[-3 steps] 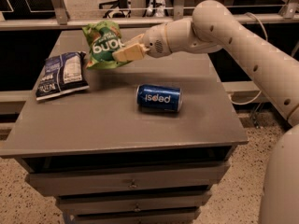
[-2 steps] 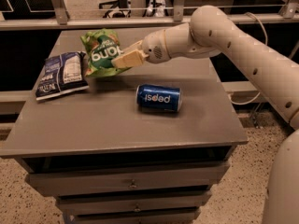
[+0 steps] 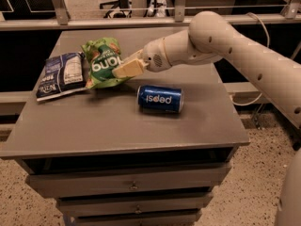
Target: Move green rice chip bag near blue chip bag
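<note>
The arm point(image 3: 254, 65) is brought in from the 3 o'clock edge of the view and is stretched toward 9 o'clock. Its pale, rounded links are bent at a bulky elbow point(image 3: 207, 29) near 1 o'clock. From there the forearm point(image 3: 181, 48) is angled down toward 8 o'clock into the wrist point(image 3: 162, 55). The tool point(image 3: 121, 70) is held at about 11 o'clock from the view's centre, low over the desk point(image 3: 117, 126). Its tan fingers point(image 3: 131, 66) are pointed toward 8 o'clock and are opening at the right edge of the green rice chip bag point(image 3: 101, 62).
</note>
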You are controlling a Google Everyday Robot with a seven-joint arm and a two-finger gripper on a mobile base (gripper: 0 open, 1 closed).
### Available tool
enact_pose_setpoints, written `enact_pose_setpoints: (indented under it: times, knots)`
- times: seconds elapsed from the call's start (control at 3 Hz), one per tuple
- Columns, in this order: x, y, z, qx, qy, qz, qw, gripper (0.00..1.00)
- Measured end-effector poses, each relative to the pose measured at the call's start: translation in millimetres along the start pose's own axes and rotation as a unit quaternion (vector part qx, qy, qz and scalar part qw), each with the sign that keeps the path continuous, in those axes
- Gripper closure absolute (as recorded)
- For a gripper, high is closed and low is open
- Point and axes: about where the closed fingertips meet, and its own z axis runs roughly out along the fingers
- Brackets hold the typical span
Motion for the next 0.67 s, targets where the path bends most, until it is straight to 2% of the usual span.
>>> enact_pose_setpoints:
  times: [0.67]
  knots:
    - [10.1,12.5,-7.6,-0.002,0.006,0.019,0.9998,0.28]
